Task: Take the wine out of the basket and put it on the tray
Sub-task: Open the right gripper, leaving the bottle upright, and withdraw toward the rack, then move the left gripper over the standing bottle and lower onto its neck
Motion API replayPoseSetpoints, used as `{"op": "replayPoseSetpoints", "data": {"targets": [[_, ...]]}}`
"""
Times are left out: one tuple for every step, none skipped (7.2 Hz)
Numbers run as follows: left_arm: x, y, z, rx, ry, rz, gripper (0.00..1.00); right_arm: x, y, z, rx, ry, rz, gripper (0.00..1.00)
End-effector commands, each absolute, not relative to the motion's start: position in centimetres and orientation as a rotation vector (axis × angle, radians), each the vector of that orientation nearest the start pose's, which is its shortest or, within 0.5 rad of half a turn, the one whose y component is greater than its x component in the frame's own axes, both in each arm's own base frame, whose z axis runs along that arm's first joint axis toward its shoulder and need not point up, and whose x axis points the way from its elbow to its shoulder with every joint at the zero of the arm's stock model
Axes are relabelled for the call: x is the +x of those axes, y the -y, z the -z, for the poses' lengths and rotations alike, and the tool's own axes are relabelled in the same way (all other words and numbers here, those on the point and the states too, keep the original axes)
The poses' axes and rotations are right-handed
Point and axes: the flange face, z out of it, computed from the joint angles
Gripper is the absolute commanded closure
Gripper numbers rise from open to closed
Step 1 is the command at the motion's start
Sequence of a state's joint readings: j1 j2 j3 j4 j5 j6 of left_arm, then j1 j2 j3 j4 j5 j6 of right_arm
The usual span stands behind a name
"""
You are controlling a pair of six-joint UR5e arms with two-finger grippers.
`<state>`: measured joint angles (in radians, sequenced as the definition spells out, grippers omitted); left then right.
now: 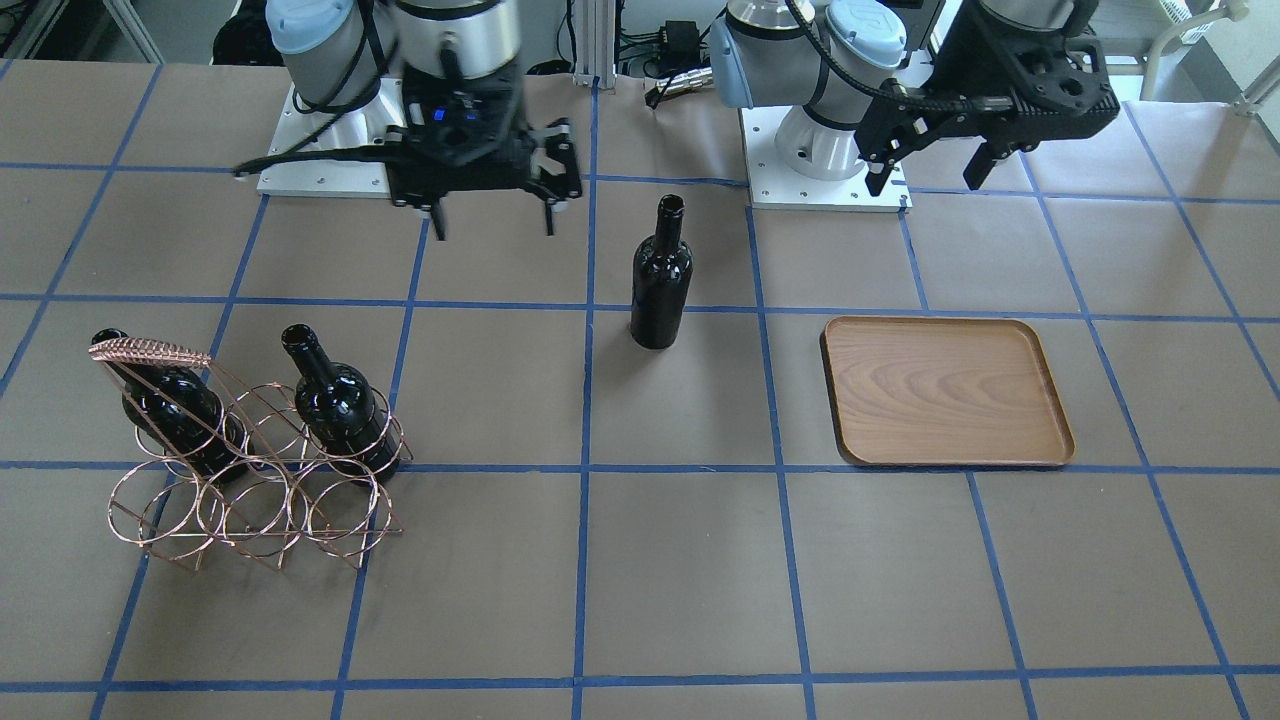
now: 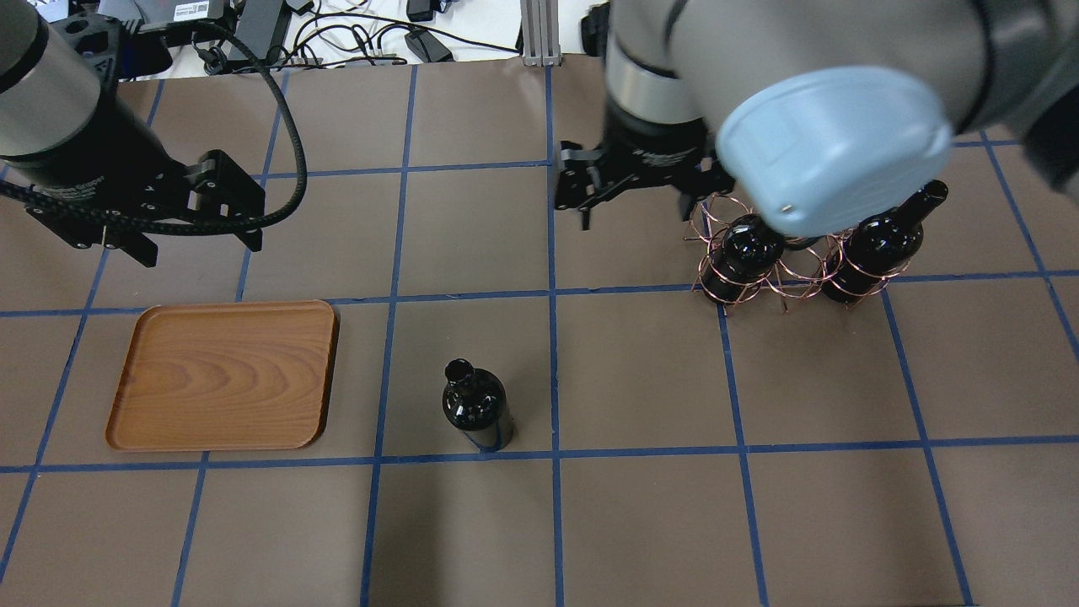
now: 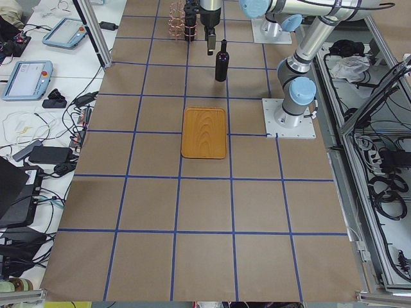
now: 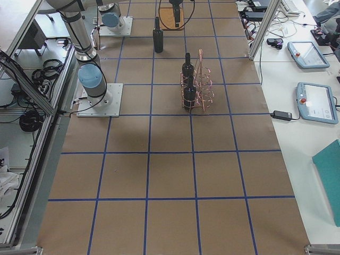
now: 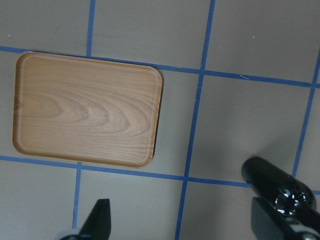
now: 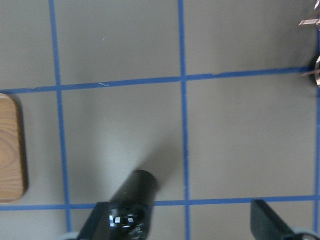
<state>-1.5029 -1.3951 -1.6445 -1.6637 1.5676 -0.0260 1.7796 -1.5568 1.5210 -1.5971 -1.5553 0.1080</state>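
Note:
One wine bottle [image 1: 660, 280] stands upright on the table, apart from the basket and the tray; it also shows in the overhead view [image 2: 476, 409]. Two more bottles [image 1: 340, 410] [image 1: 170, 410] stand in the copper wire basket [image 1: 250, 495]. The wooden tray [image 1: 945, 390] lies bare, also in the left wrist view [image 5: 87, 110]. My left gripper [image 1: 930, 170] is open and empty, raised behind the tray. My right gripper [image 1: 492, 215] is open and empty, raised between the basket and the lone bottle [image 6: 132, 202].
Brown paper with blue tape lines covers the table [image 1: 680, 580]. The two arm bases [image 1: 820, 170] stand at the robot's edge. Cables and a post [image 2: 539, 34] lie beyond the far edge in the overhead view.

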Motion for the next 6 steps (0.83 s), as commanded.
{"op": "replayPoseSetpoints", "data": {"targets": [[-17.1,40.3,-51.5,-0.073,-3.149,-0.011,0.0,15.8,47.4,-52.8,-0.278,-3.113,0.118,0.0],[-20.3,39.1,-50.6,-0.03,-3.149,-0.044,0.0,15.3,47.7,-53.0,-0.286,-3.115,0.138,0.0],[-23.0,37.7,-48.9,-0.013,-3.14,-0.094,0.0,14.8,47.9,-52.9,-0.27,-3.166,0.155,0.0],[-25.0,36.7,-46.9,0.029,-3.151,-0.121,0.0,14.6,47.8,-52.5,-0.27,-3.177,0.138,0.0],[-25.9,36.6,-45.2,0.053,-3.168,-0.133,0.0,14.5,47.9,-52.1,-0.263,-3.178,0.136,0.01],[-26.4,36.7,-44.0,0.067,-3.168,-0.138,0.01,14.6,47.8,-52.0,-0.258,-3.165,0.124,0.01]]}}
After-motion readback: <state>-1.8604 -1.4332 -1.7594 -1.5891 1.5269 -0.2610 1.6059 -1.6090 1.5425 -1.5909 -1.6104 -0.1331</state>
